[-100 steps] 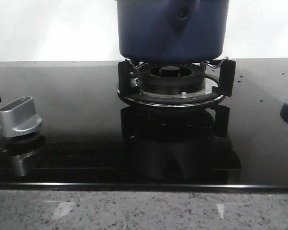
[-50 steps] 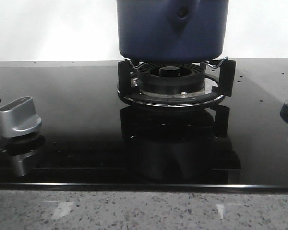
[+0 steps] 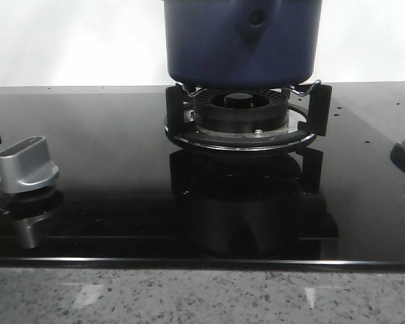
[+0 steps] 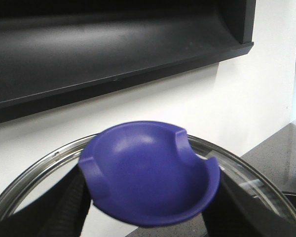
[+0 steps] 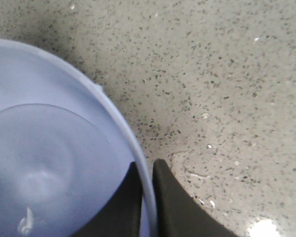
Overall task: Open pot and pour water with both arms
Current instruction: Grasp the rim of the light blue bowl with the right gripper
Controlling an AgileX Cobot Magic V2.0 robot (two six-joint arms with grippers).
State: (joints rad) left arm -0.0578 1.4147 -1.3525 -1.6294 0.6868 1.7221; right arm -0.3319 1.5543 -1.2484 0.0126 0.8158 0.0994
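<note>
My front camera sits low at the bench edge, facing the stove and wall. My left wrist camera looks closely past a lid knob toward the wall; my right wrist camera looks straight down on the bench, very near

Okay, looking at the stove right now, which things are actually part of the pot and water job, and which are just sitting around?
Part of the job:
the pot on the burner
the glass lid, held by its blue knob in the left gripper
the pale blue bowl, rim pinched in the right gripper

Just lying about:
the silver stove knob
the speckled counter
</note>
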